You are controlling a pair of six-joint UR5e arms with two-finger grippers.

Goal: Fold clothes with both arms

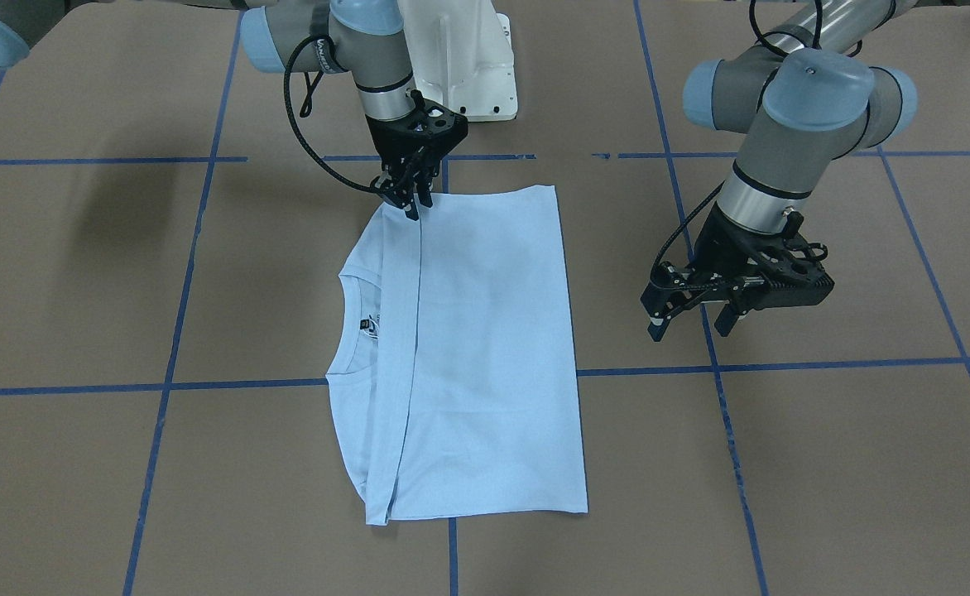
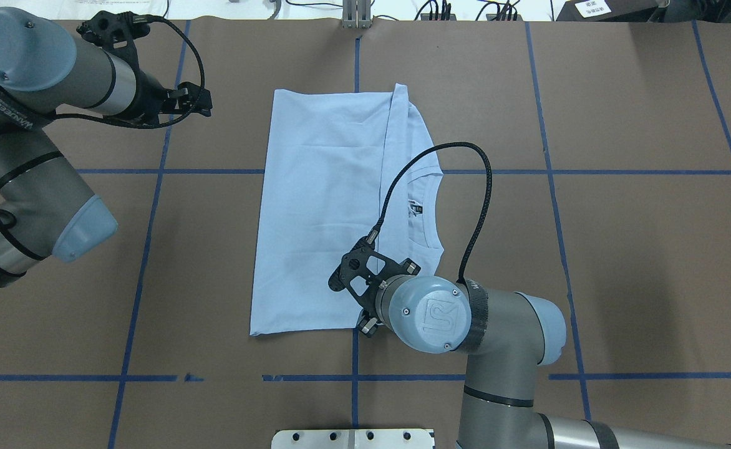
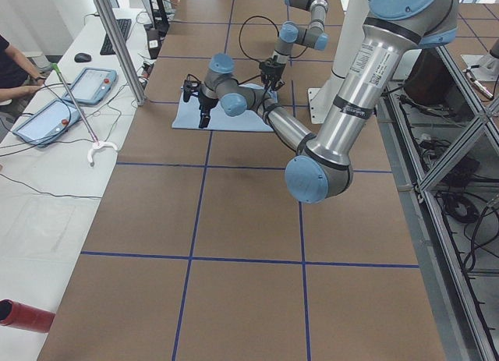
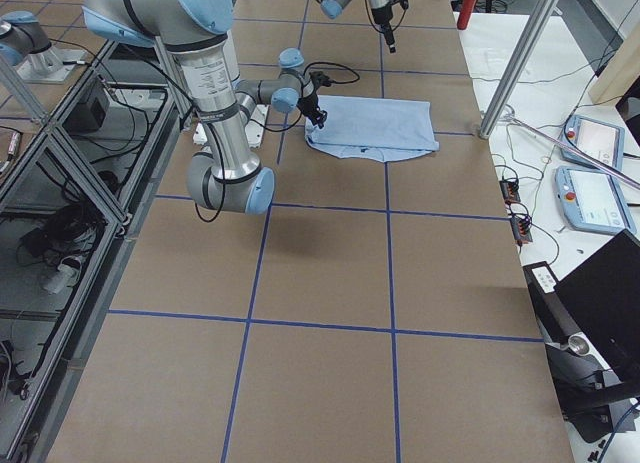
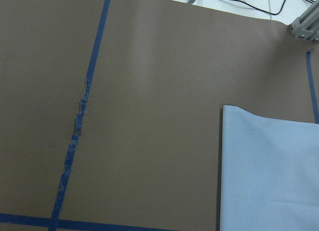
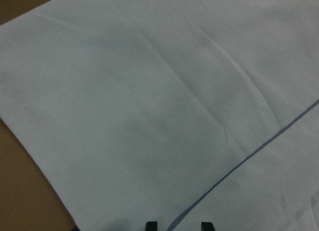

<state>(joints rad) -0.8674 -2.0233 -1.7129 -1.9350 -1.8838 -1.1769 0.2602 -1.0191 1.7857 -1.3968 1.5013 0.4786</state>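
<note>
Brown taped table (image 1: 79, 463), shirt (image 1: 485, 348) flat at centre, hem folded up to the collar. My right claw (image 1: 413, 203) sits on the overlap's robot-side end, tips slightly parted, pinching nothing. Left claw (image 1: 693, 324) hovers spread alongside. Next, I reckon: the right alone grabs the shirt's edge.

Brown table (image 1: 783, 463) with blue tape grid (image 1: 245, 386), folded light blue T-shirt (image 1: 485, 348) flat on it.

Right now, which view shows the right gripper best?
Exterior front-facing: the right gripper shows whole, its tips at the shirt's folded edge. Overhead, its own wrist hides the fingers. The right wrist view catches only two fingertips. The side views show it small.
</note>
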